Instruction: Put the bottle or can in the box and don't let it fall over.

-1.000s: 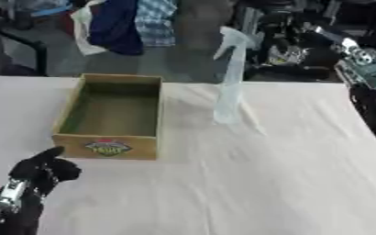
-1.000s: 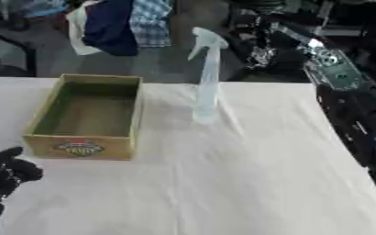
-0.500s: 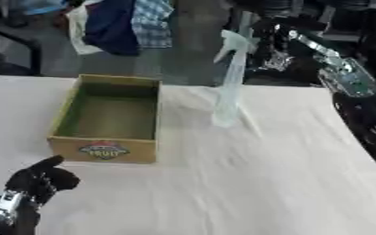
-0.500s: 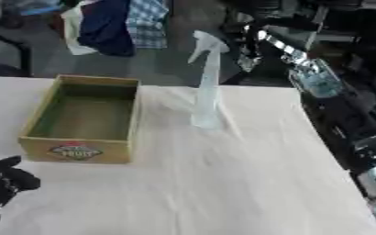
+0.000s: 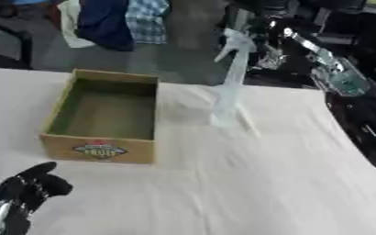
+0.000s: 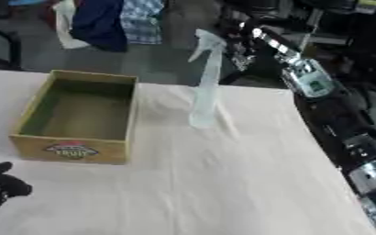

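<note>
Bottle-wise, tall clear plastic spray bottle [image 6: 204, 87] stood upright near the desk's [image 6: 223, 183] far edge, right of the open cardboard box [image 6: 75, 117]. Right robot hand [image 6: 243, 34] hovered behind it, fingers unclear; left robot hand [image 5: 23, 193] sat curled, empty. Clumsy reach could topple it.

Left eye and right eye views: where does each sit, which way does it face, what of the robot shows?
Left eye view: in the head, looking down at the table; left hand at the lower left corner, right arm along the right edge.
Right eye view: beside it, same downward look; the right arm fills more of the right side, with the right hand near the spray bottle's head.
Both share the open box and the upright spray bottle.
</note>
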